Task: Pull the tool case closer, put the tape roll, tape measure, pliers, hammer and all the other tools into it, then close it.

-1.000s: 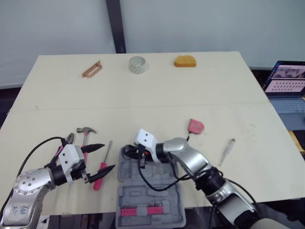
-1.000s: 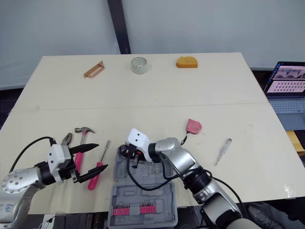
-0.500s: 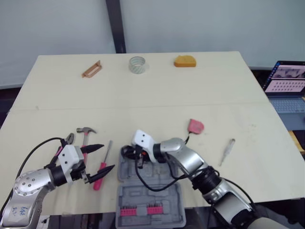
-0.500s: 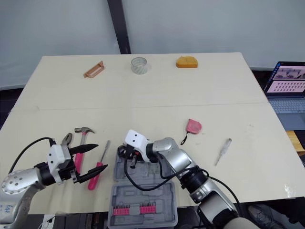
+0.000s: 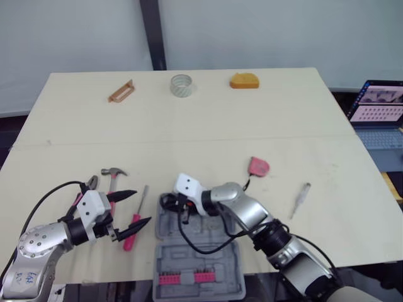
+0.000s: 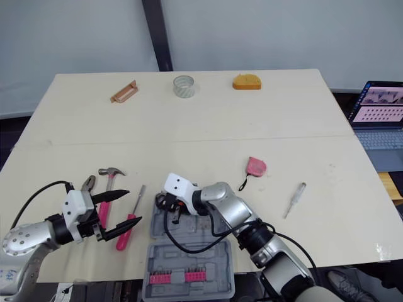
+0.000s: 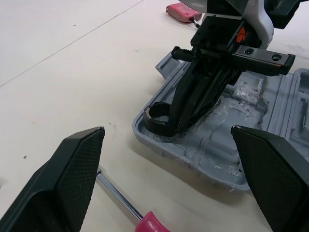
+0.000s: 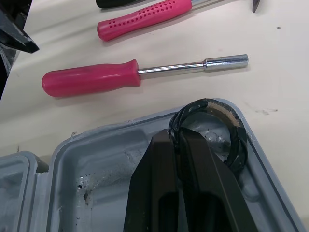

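— What has changed for us?
— Little. Our right pincer [image 8: 179, 137] has crept slightly toward our left. It stays clamped on the rim of the black tape roll [image 8: 227, 140], which now sits in the far-left corner pocket of the open tool case [image 5: 201, 255].
— So letting go comes next?
— We judge so; the roll looks seated.
— And the other arm?
— Our left pincer [image 5: 141, 207] hangs wide, unmoved, over the pink screwdriver [image 5: 133, 226], with the hammer [image 5: 113, 172] and pliers [image 5: 91, 184] just beyond.
— Around us?
— A pale bench [image 5: 208, 126]. The tape measure [image 5: 259, 166] and a white screwdriver [image 5: 300, 199] lie right of the case. A pale tape roll [image 5: 181, 85] sits at the far edge. Behind are a grey wall and a laptop [image 5: 381, 104].
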